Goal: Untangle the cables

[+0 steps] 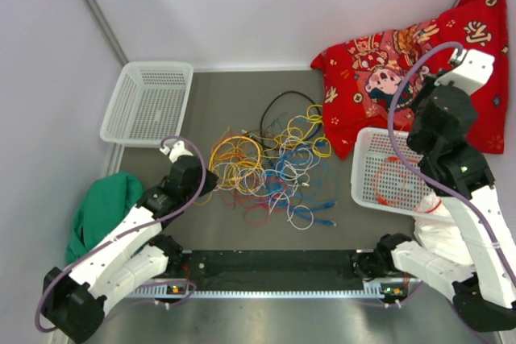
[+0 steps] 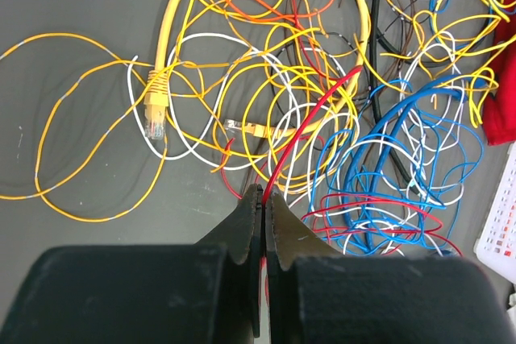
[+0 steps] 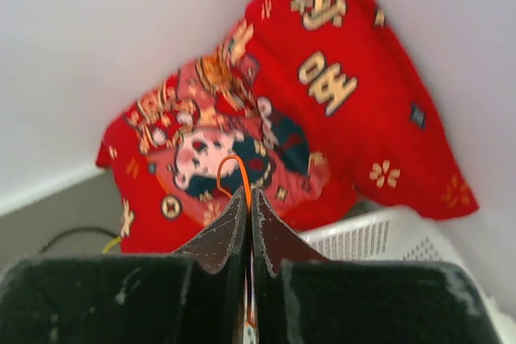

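Observation:
The cables (image 1: 270, 171) lie in a loose tangle of yellow, blue, red, white, orange and black wires in the middle of the grey table. My left gripper (image 1: 210, 187) is at the tangle's left edge. In the left wrist view it (image 2: 264, 191) is shut on a thin red wire (image 2: 314, 110) that rises out of the tangle (image 2: 339, 118). A yellow cable with a clear plug (image 2: 155, 114) lies to its left. My right gripper (image 1: 416, 122) is raised above the right basket. In the right wrist view it (image 3: 249, 192) is shut on a thin orange wire (image 3: 230, 165). An orange cable (image 1: 395, 187) lies coiled in that basket.
A white basket (image 1: 367, 191) stands at the right, also in the right wrist view (image 3: 379, 235). A second white basket (image 1: 149, 102) stands at the back left. A red printed pillow (image 1: 403, 62) leans in the back right corner. A green cloth (image 1: 101, 207) lies at the left edge.

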`<control>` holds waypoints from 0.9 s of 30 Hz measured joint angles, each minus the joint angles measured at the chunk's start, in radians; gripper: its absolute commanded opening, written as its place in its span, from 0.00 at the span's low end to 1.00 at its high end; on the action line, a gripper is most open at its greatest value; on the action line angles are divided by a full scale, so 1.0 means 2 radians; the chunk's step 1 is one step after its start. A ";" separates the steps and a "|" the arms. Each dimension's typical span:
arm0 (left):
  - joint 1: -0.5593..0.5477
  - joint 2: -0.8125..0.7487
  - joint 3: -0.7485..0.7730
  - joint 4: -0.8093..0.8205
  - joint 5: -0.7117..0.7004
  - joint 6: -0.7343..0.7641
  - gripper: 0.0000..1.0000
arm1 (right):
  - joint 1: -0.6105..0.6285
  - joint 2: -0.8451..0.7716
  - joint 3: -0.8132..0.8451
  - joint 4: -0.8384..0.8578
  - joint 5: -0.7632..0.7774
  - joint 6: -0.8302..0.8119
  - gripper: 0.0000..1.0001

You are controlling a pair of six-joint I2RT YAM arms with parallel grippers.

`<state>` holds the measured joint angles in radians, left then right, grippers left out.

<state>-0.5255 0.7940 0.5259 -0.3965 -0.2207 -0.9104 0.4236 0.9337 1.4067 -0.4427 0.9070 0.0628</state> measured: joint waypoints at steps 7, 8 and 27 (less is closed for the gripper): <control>0.000 0.000 -0.008 0.000 0.007 0.000 0.00 | -0.025 -0.024 -0.124 -0.047 -0.037 0.103 0.00; 0.000 0.000 -0.009 0.001 0.008 0.000 0.00 | -0.027 -0.026 -0.141 -0.053 -0.041 0.115 0.00; 0.000 0.018 -0.014 0.019 0.030 0.000 0.00 | -0.027 -0.065 -0.226 -0.119 -0.195 0.234 0.96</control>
<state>-0.5251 0.8291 0.4973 -0.3592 -0.1604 -0.9096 0.3695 0.8043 0.9554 -0.6804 0.5179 0.5301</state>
